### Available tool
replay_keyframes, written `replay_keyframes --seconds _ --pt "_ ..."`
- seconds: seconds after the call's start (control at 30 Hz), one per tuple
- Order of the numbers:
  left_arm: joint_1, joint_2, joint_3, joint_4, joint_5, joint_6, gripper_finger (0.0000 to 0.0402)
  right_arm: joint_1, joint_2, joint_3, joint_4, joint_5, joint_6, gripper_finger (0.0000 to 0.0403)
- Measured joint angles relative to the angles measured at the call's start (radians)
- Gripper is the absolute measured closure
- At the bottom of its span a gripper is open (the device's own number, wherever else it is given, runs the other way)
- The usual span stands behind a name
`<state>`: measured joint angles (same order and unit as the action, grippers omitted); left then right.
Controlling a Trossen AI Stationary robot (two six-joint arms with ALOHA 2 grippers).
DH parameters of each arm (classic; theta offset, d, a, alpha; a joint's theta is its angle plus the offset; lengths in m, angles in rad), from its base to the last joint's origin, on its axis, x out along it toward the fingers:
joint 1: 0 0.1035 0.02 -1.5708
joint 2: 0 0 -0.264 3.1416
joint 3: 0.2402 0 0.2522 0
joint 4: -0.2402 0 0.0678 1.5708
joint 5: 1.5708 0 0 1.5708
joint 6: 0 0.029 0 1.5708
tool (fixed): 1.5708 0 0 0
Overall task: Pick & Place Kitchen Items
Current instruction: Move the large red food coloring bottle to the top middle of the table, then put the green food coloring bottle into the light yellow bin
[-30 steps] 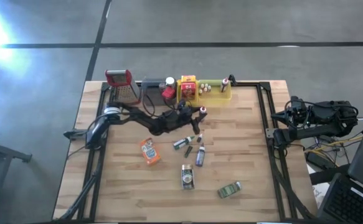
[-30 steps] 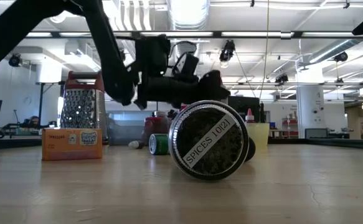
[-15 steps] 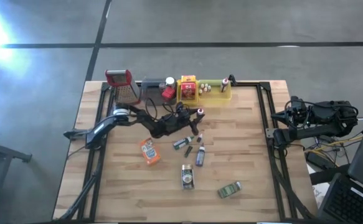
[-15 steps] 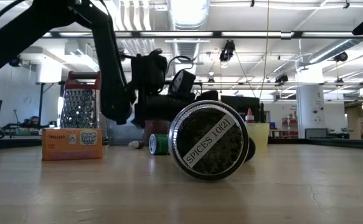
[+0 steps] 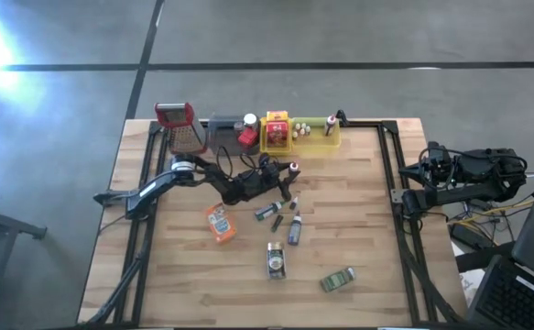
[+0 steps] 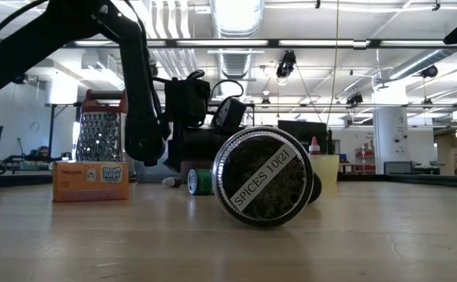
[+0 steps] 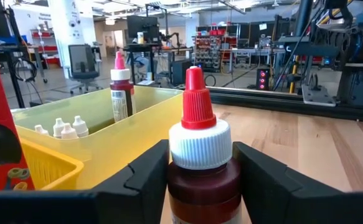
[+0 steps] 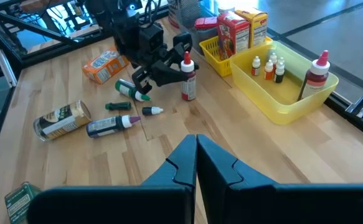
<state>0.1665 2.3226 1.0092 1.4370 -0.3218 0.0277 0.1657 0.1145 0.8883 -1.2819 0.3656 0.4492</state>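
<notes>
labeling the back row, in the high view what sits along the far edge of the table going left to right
grater → grey tray → white-capped jar → red and yellow boxes → yellow tray → red-capped bottle standing in that tray

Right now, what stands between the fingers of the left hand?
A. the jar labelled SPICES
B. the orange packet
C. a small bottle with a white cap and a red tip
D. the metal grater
C: in the left wrist view the fingers of the left hand stand on both sides of an upright bottle with a white cap and a red tip, beside the yellow tray.
</notes>
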Motion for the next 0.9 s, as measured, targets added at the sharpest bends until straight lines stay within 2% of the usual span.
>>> replay_keyframes --seconds 0.3,0.67,0.9 --pt "-0.001 -0.002 0.000 -0.003 0.002 0.002 0.0214 0.000 0.000 0.000 0.000 0.000 0.000 0.0394" --pt "-0.003 -0.014 0.000 0.003 0.002 0.001 0.0156 0.000 0.000 0.000 0.000 0.000 0.000 0.0394" --pt "-0.014 -0.101 0.000 -0.010 0.002 0.032 0.0134 0.000 0.000 0.000 0.000 0.000 0.000 0.0394"
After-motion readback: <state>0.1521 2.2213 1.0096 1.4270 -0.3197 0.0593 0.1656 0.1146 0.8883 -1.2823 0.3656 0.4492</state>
